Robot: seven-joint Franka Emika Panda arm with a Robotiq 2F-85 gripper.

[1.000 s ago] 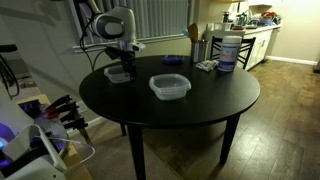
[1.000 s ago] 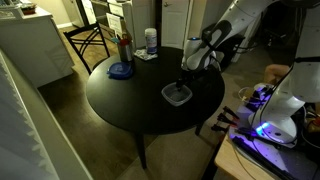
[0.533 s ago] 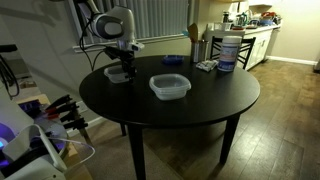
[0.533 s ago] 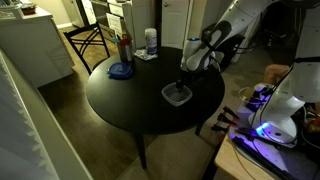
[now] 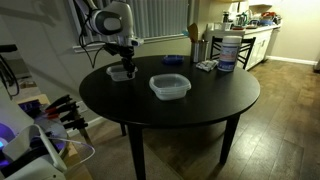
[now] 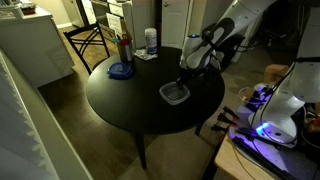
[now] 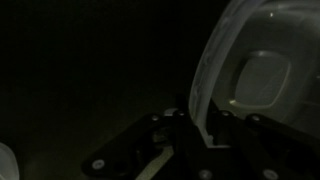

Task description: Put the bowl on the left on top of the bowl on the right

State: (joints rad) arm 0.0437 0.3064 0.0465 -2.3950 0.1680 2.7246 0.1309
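Observation:
The left bowl (image 5: 121, 72), a clear plastic tub, is at the back left of the round black table (image 5: 200, 105). My gripper (image 5: 122, 62) comes down on it from above, shut on its wall. The wrist view shows that wall rising between my fingers, with the gripper (image 7: 195, 125) pinching it and the bowl's (image 7: 262, 75) inside to the right. The same bowl (image 6: 176, 93) shows just below the gripper (image 6: 186, 78) in an exterior view. The right bowl (image 5: 169, 87), clear and a little larger, stands near the table's middle, apart from the left bowl.
A blue lid (image 5: 172, 60) lies behind the right bowl. A big white tub (image 5: 227, 50) and small items (image 5: 206, 66) stand at the table's far right edge. A chair and a robot base with cables (image 6: 270, 120) surround the table.
The jaws have closed from open onto the left bowl's wall. The bowl has shifted slightly with the gripper. The right bowl has not moved.

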